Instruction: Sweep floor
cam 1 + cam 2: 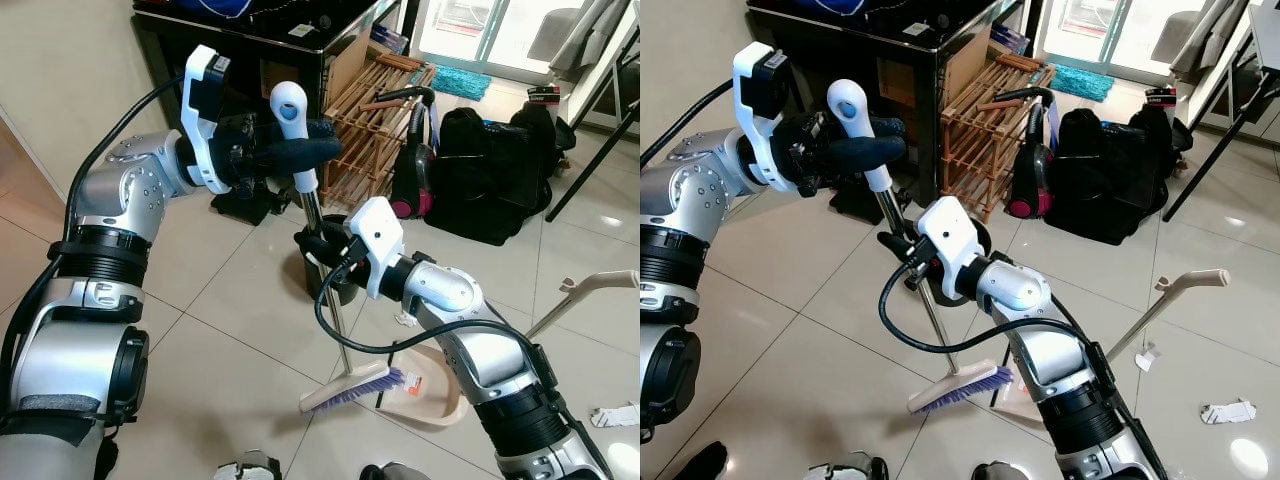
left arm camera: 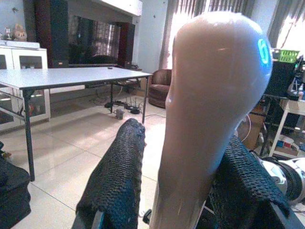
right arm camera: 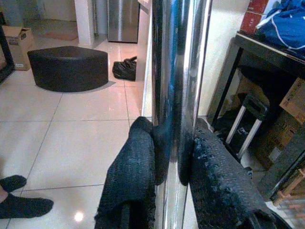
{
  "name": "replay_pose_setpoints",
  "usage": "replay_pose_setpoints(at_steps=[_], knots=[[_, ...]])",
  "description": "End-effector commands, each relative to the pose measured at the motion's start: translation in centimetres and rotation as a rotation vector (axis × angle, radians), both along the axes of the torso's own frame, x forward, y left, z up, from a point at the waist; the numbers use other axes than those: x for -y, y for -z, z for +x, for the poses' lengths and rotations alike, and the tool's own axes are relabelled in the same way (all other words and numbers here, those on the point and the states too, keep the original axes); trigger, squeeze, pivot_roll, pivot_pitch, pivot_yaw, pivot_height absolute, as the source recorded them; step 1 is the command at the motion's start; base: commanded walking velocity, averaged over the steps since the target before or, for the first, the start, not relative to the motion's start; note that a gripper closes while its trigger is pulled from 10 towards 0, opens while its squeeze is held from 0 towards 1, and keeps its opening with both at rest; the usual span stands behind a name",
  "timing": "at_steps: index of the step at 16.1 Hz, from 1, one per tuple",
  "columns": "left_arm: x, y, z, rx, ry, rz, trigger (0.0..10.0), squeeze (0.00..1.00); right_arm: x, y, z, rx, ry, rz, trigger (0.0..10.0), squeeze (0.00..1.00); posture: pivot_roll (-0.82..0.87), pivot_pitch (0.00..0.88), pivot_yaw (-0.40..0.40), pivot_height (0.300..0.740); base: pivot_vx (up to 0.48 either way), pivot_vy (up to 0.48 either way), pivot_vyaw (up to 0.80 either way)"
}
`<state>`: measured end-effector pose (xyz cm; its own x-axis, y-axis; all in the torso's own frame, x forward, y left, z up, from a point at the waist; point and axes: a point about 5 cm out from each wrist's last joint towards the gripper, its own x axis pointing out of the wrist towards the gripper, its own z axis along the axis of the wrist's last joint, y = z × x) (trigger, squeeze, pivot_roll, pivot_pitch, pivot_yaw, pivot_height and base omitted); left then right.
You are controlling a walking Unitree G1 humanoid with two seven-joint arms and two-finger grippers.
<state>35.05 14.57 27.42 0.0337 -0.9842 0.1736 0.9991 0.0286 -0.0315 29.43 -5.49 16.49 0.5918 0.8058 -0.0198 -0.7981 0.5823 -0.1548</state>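
The broom stands upright on the tiles, its white handle top (image 1: 290,105) up high and its purple-bristled head (image 1: 350,388) resting on the floor. My left gripper (image 1: 300,152) is shut on the white handle (image 2: 209,119) just below its rounded end. Lower down, my right gripper (image 1: 318,250) is shut on the shiny metal pole (image 3: 178,71), with black padded fingers (image 3: 131,176) pressing on both sides. A beige dustpan (image 1: 435,390) lies beside the bristles, its long handle (image 1: 590,290) leaning out to the right.
A black cabinet (image 1: 270,40), a wooden rack (image 1: 370,110), a vacuum cleaner (image 1: 410,160) and a black bag (image 1: 490,170) stand ahead. White paper scraps (image 1: 1225,411) lie on the tiles at right. A person's dark-socked feet (image 3: 19,200) are nearby.
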Motion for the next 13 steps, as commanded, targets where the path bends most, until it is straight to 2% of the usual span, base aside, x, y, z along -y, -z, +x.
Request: replay_pose_setpoints(at_steps=[1, 4, 5, 7, 13], knots=[[0.29, -0.99, 0.1, 0.035, 0.005, 0.019, 10.0, 0.0, -0.23, -0.4, -0.22, 0.034, -0.024, 0.004, 0.0, 0.0, -0.01, 0.043, 0.028, 0.74, 0.0, 0.0, 0.0], [0.29, -0.97, 0.14, 0.035, 0.008, 0.02, 10.0, 0.0, -0.24, -0.36, -0.23, 0.036, -0.025, 0.001, 0.0, 0.0, -0.01, 0.043, 0.028, 0.74, 0.0, 0.0, 0.0], [0.29, -0.92, 0.05, 0.038, 0.002, 0.006, 0.0, 0.0, -0.1, -0.46, -0.11, 0.033, -0.016, 0.012, 0.0, 0.0, -0.01, 0.045, 0.021, 0.74, 0.0, 0.0, 0.0], [0.26, -0.86, -0.06, 0.042, -0.01, -0.021, 0.0, 0.0, 0.1, -0.62, 0.07, 0.028, -0.002, 0.031, 0.0, 0.0, -0.01, 0.046, 0.021, 0.74, 0.0, 0.0, 0.0], [0.18, -0.81, -0.03, 0.035, -0.009, -0.024, 0.0, 0.0, 0.07, -0.6, 0.09, 0.027, -0.003, 0.031, 0.0, 0.0, -0.01, 0.047, 0.021, 0.74, 0.0, 0.0, 0.0]])
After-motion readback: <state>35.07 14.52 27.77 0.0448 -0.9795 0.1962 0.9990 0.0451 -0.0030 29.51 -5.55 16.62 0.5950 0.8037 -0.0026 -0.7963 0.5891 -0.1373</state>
